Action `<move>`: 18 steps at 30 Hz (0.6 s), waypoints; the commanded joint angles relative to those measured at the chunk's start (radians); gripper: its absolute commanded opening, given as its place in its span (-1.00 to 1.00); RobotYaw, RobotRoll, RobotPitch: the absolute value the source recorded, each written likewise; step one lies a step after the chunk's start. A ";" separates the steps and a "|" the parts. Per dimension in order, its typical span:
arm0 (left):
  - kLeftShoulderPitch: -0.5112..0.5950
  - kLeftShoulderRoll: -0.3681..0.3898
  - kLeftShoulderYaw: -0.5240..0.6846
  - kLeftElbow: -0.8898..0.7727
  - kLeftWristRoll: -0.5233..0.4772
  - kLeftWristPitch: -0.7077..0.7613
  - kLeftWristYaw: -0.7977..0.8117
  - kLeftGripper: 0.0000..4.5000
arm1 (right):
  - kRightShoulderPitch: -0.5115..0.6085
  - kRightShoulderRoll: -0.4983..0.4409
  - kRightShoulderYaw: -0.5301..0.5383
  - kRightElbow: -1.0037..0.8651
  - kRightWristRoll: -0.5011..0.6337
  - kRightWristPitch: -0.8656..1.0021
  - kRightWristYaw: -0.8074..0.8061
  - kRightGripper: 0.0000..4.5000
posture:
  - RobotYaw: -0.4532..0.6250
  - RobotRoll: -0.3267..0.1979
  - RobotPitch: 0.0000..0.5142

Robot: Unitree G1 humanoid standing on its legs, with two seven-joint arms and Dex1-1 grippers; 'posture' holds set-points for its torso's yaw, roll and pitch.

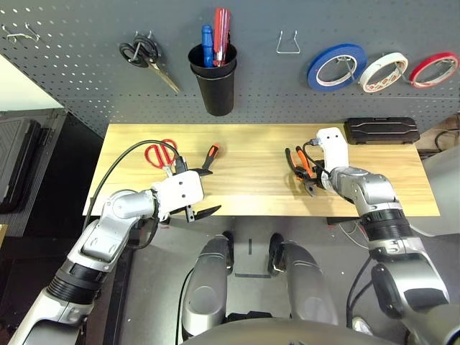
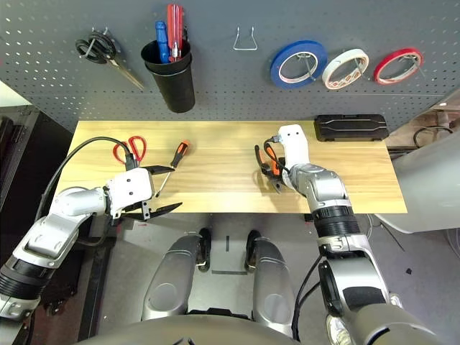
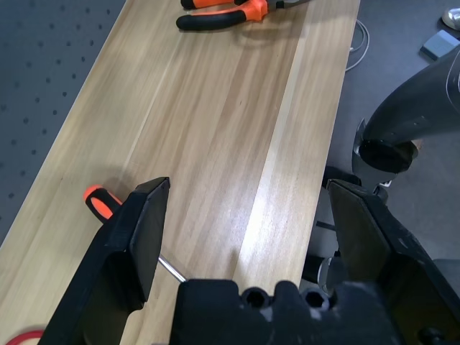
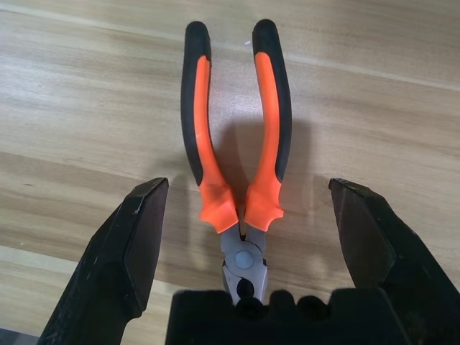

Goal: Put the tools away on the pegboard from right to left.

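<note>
Behind the wooden table (image 1: 251, 183) stands the grey pegboard (image 1: 72, 65), and I note the white tape ring (image 1: 383, 72) already hung between a blue and a red one. My right gripper (image 4: 248, 244) hangs over the pliers (image 4: 233, 140) with fingers spread wide, one on each side, not touching. The screwdriver (image 2: 172, 164) and red scissors (image 2: 130, 149) lie by my left gripper (image 2: 154, 190), likewise wide apart and empty.

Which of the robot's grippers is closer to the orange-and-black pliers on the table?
The right. The right gripper hangs open directly over the pliers, one finger on each side of them. The left gripper is far across the table, by the screwdriver.
</note>
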 commanded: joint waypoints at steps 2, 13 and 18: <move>0.001 0.007 -0.016 0.009 0.018 0.009 -0.013 1.00 | -0.017 0.002 0.018 0.102 -0.020 -0.004 0.003 0.98 | 0.28 0.25 0.23; -0.014 -0.005 -0.025 0.009 0.033 0.021 -0.002 1.00 | -0.114 0.019 0.041 0.327 -0.058 -0.078 0.008 0.98 | 0.31 0.25 0.30; -0.008 -0.005 -0.024 0.004 0.036 0.026 0.002 1.00 | -0.137 0.024 0.044 0.396 -0.069 -0.112 0.013 0.98 | 0.32 0.25 0.30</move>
